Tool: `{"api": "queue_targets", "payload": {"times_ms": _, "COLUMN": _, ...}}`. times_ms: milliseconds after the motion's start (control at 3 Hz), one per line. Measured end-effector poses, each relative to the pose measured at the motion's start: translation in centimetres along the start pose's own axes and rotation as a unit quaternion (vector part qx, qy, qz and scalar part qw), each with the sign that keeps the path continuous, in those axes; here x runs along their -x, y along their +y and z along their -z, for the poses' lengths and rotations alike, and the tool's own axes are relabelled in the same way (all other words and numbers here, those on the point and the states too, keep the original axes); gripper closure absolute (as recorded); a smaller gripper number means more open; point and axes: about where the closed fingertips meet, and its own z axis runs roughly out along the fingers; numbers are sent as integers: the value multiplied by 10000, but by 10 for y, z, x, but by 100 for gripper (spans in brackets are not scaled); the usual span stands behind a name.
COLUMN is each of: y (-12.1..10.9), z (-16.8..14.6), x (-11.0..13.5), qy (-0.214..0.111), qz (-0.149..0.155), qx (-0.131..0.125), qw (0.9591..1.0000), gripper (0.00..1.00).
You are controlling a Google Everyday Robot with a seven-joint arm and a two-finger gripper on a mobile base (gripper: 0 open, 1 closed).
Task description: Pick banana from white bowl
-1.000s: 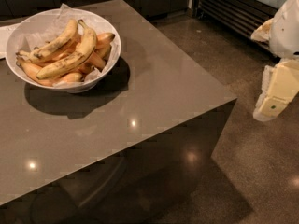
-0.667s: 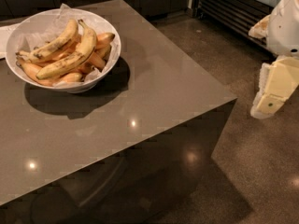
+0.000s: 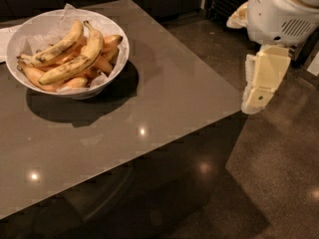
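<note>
Banana: the banana (image 3: pixel 75 63) lies on top of the pile in the white bowl (image 3: pixel 115 31), stem tip toward the far rim, running diagonally down toward the near left. Nothing touches it.
Bowl neighbours: a shorter speckled banana (image 3: pixel 56 47) lies just behind it and roughly parallel. Smoother orange-toned bananas (image 3: pixel 108 41) sit under and to the right of both. Crumpled white paper lining (image 3: pixel 47 26) shows along the far wall.
Bowl position: on the far left part of the grey table (image 3: pixel 169 98), well in from the near edge.
Gripper: the gripper (image 3: pixel 256 99) hangs off the table's right-hand corner, over the floor (image 3: pixel 279 173), pointing downward. It is well apart from the bowl and carries nothing. It is fully open.
What changed: in the past second the gripper has slid in from further right to just beside the table corner, and risen a little. The bowl and bananas have not shifted.
Meaning for the task: I judge this to be the early approach. The whole width of the table still lies between gripper and fruit, and the pick is not yet begun.
Next need: probably a reach across and above the rim, then a descent onto the top banana without snagging its neighbour.
Writing and brands: none readable. The white arm housing (image 3: pixel 281 14) shows only a vent grille, and the bananas bear no stickers that I can see.
</note>
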Motion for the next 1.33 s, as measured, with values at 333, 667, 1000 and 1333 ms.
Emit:
{"api": "queue_targets", "payload": {"times_ms": 333, "y": -1, "z": 1, "x": -2, "qy": -1, "qz": -17, "qx": -44, "qw": 10000, "gripper": 0}}
{"api": "queue_targets", "payload": {"times_ms": 667, "y": -13, "z": -3, "x": 7, "qy": 190, "qz": 272, "qx": -207, "qw": 9992, "gripper": 0}}
{"api": "queue_targets", "payload": {"times_ms": 1000, "y": -31, "z": -15, "x": 33, "qy": 398, "qz": 830, "qx": -255, "qw": 9954, "gripper": 0}}
{"api": "queue_targets", "payload": {"times_ms": 1333, "y": -41, "z": -30, "x": 71, "qy": 563, "qz": 1436, "qx": -161, "qw": 9879, "gripper": 0}}
